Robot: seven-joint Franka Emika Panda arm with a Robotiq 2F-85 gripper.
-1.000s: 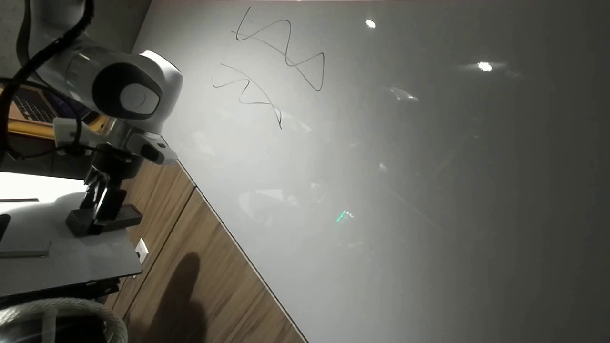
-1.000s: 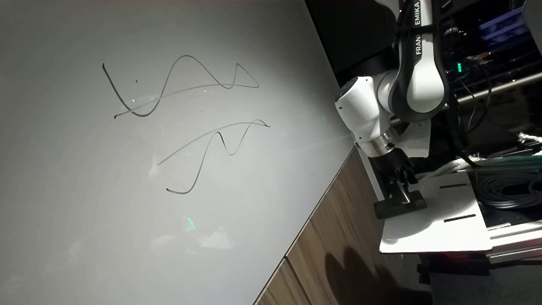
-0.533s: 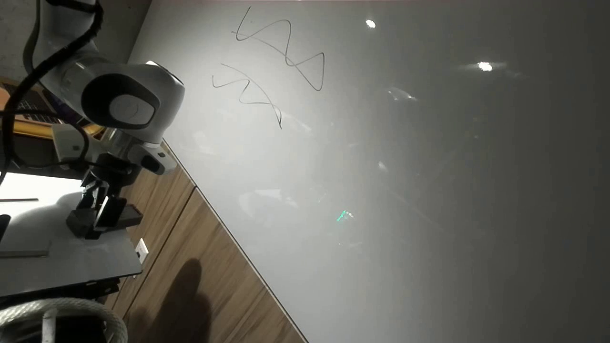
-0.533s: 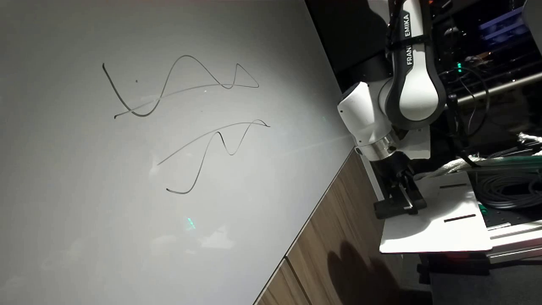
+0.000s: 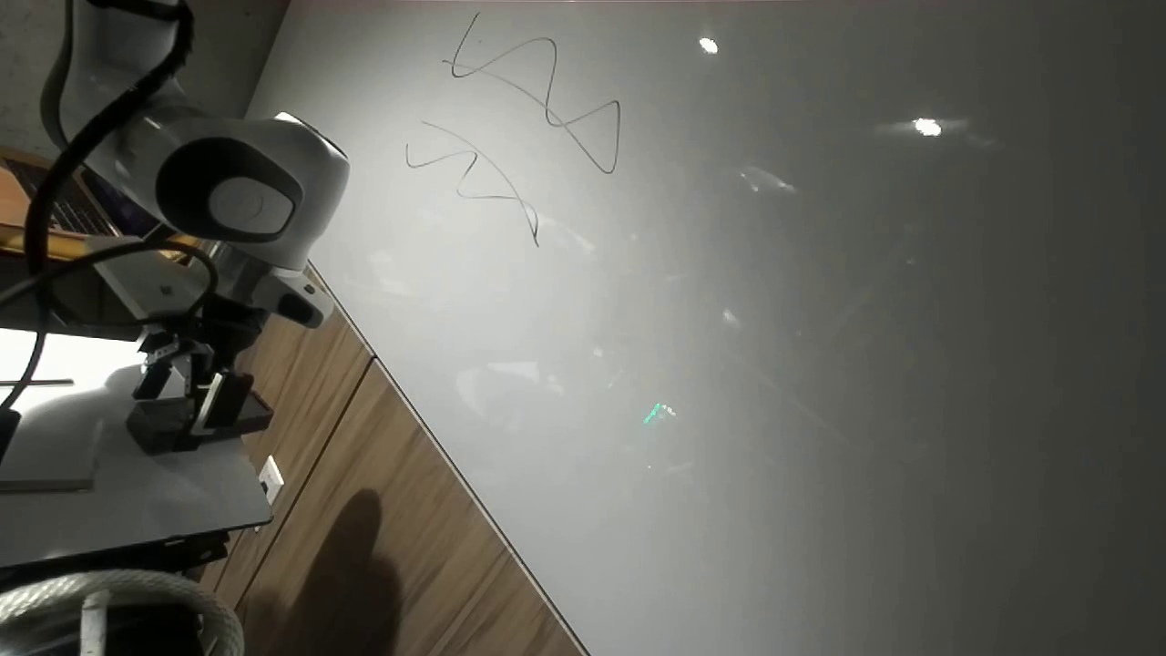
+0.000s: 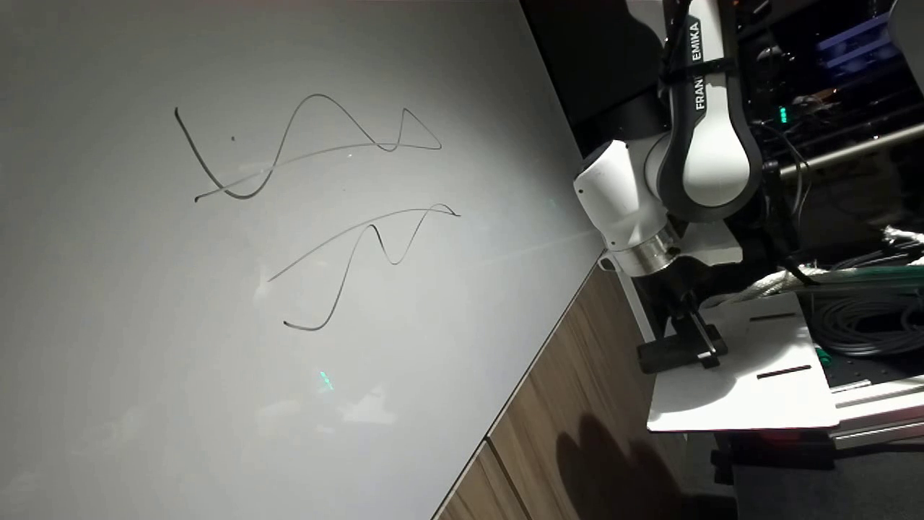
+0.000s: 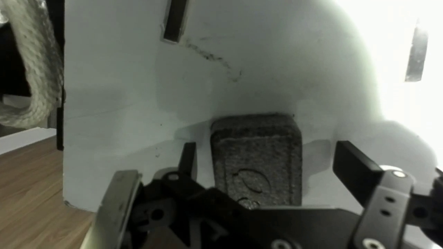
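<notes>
Straddling a gray block [image 7: 256, 155], the gripper [image 7: 266, 150] has its fingers [image 7: 356, 169] spread wide, one on either side, with the white plate [image 7: 114, 69] showing in both gaps; the block is ungripped. How low the fingers reach beside it cannot be told. The block lies on the plate, toward the edge beside a wood panel [image 5: 446, 547]. Only the wrist view shows those gaps clearly, the looped outline marked on the block's upper face, and a dark smear [image 7: 209, 56] trailing from a slot [image 7: 174, 22] in the plate; there, though, black gripper parts cover the block's near end. In both exterior views a finger crosses in front of the block and hides part of it.

Farther out, a pale braided rope [image 7: 34, 69] bends just past the plate's edge. Along the wood panel spreads a large whiteboard [image 5: 820, 364], seen in the exterior views alone, bearing two dark scribbles [image 6: 317, 95]. A laptop [image 5: 84, 210] appears in an exterior view, partly behind the white arm [image 5: 314, 182] and its black cable [image 5: 118, 109]; a small white fitting [image 5: 271, 478] sits on the panel near the plate's corner. In an exterior view, coiled cable [image 6: 866, 325] lies beyond the plate, near a silver rail [image 6: 881, 401].
</notes>
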